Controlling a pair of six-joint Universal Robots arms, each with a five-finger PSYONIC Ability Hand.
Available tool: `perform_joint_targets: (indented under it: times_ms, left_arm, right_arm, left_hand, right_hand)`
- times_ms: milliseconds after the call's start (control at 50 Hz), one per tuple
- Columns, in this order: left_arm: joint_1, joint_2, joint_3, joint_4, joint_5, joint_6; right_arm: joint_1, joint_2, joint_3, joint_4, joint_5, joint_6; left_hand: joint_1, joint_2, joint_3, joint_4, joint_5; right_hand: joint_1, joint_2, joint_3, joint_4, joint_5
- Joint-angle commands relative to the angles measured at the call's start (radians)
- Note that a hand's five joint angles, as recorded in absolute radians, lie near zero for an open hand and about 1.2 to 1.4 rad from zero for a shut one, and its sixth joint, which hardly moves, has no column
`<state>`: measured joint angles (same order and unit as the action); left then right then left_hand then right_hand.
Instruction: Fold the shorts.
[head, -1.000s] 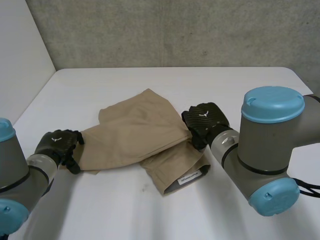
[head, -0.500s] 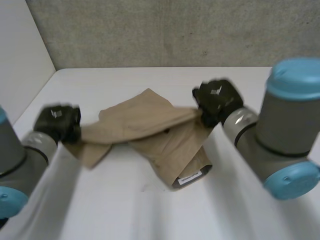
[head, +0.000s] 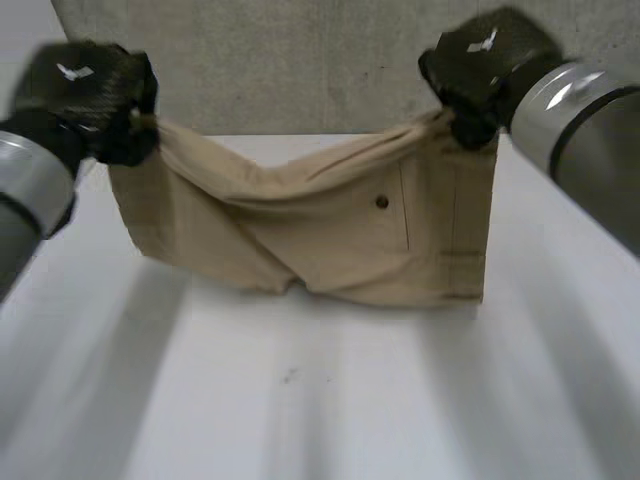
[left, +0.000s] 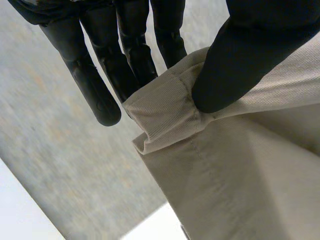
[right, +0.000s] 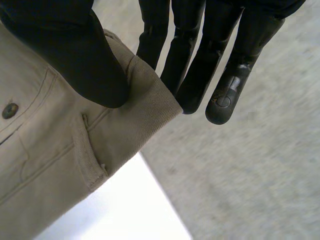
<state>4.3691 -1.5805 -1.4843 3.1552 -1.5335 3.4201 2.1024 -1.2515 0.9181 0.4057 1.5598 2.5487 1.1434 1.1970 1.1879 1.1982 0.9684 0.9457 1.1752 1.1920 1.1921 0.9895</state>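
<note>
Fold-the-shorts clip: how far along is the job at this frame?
Done: nothing is folded yet; the shorts hang spread out over the table. In hand: the left hand pinches the hem of a leg and the right hand pinches the other end, at the waistband. Left: lay them down, make the fold and let go.

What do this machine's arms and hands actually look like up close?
Both arms, the left arm and the right arm, are thick round grey tubes. Each ends in a black hand: the left hand and right hand carry a small white mark on the back. The fingers are long, smooth and round-tipped, beside a broader thumb.
</note>
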Motion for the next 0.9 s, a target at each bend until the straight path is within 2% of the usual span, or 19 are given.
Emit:
perform_joint_targets:
  times_ms: [20,100,140,180,200,240,260,320,420,560,720,900]
  left_arm:
    - [0.001,-0.270,0.183,0.098,-0.005,0.019]
    - [-0.006,-0.400,0.399,0.158,-0.004,0.022]
    - [-0.014,-0.455,0.549,0.204,-0.007,0.019]
    - [-0.016,-0.483,0.642,0.245,-0.008,0.018]
    - [-0.016,-0.498,0.714,0.300,-0.007,0.010]
    - [-0.016,-0.503,0.755,0.359,-0.013,0.010]
    - [-0.017,-0.498,0.774,0.415,-0.022,0.008]
    - [-0.032,-0.487,0.774,0.512,-0.051,0.008]
    - [-0.045,-0.467,0.721,0.497,-0.076,0.002]
    - [-0.036,-0.371,0.406,0.450,-0.073,-0.029]
    - [-0.045,-0.317,0.012,0.419,-0.080,-0.022]
    - [-0.059,-0.263,-0.235,0.155,-0.082,-0.018]
  right_arm:
    - [-0.022,0.176,-0.096,-0.079,0.003,0.005]
    - [-0.027,0.274,-0.215,-0.266,0.011,0.007]
    - [-0.028,0.317,-0.292,-0.443,0.009,0.012]
    - [-0.028,0.329,-0.323,-0.536,0.011,0.008]
    - [-0.030,0.339,-0.344,-0.650,0.006,0.015]
    - [-0.033,0.339,-0.350,-0.770,-0.003,0.018]
    - [-0.036,0.339,-0.360,-0.886,0.006,0.015]
    - [-0.036,0.331,-0.346,-0.972,0.003,0.015]
    - [-0.035,0.322,-0.309,-0.866,0.005,0.018]
    - [-0.053,0.320,-0.217,-0.685,-0.004,0.016]
    - [-0.071,0.369,-0.020,-0.506,-0.107,0.001]
    - [-0.071,0.340,0.186,-0.323,-0.118,-0.033]
  left_hand:
    - [0.253,0.199,0.208,0.198,0.253]
    - [0.253,0.199,0.208,0.198,0.253]
    - [0.253,0.199,0.208,0.198,0.253]
    - [0.253,0.199,0.208,0.198,0.253]
    - [0.253,0.199,0.208,0.198,0.253]
    - [0.253,0.199,0.208,0.198,0.253]
    - [0.253,0.199,0.208,0.198,0.253]
    - [0.253,0.199,0.208,0.198,0.253]
    - [0.253,0.199,0.208,0.198,0.253]
    - [0.253,0.199,0.208,0.198,0.253]
    - [0.253,0.199,0.208,0.198,0.253]
    - [0.253,0.199,0.208,0.198,0.253]
  right_hand:
    - [0.451,0.221,0.204,0.204,0.232]
    - [0.451,0.221,0.204,0.204,0.232]
    - [0.451,0.221,0.204,0.204,0.232]
    - [0.451,0.221,0.204,0.204,0.232]
    - [0.451,0.221,0.204,0.204,0.232]
    - [0.451,0.221,0.204,0.204,0.232]
    - [0.451,0.221,0.204,0.204,0.232]
    - [0.451,0.221,0.204,0.204,0.232]
    - [0.451,0.221,0.204,0.204,0.232]
    - [0.451,0.221,0.204,0.204,0.232]
    - [0.451,0.221,0.204,0.204,0.232]
    - [0.451,0.221,0.204,0.204,0.232]
